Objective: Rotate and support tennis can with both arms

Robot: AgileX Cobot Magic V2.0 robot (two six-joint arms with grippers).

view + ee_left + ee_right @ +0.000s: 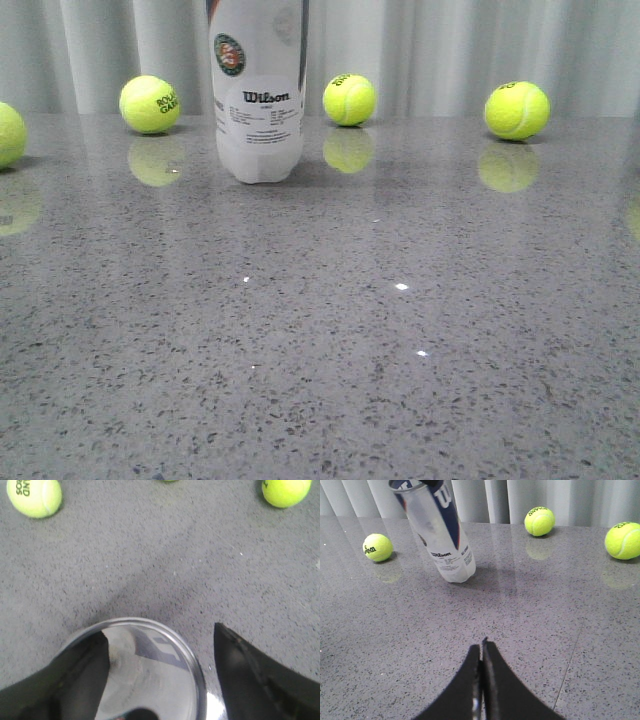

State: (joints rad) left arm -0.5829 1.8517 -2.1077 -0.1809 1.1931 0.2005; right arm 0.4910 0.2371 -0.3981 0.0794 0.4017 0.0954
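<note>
The tall white plastic tennis can (258, 95), with its navy section, Wilson lettering and round green-orange emblem, stands upright on its base on the speckled grey stone table (330, 350), toward the far left of centre in the front view. Its long axis runs vertical, and its top is cut off by the upper edge of that view.

The left hand (150, 675) sits directly above the can's silver rim: its black tapered fingers (260, 680) are spread wide, one over the open mouth, the other outside the wall, so the rim lies between them without being pinched as far as can be told. The left arm is plainly the nearer one.

The right hand (481, 652) hovers low over the table with its two pointed fingers pressed together, holding nothing; the can lies ahead of it and to its left, well apart, with bare table between.

Four yellow-green tennis balls ring the can: one (149, 104) just to its left, one (349, 99) just to its right, one (516, 110) farther right, and one (8, 133) at the left edge. The two closest could likely be bumped if the can swings sideways while being turned; nothing blocks the right hand's straight approach.
</note>
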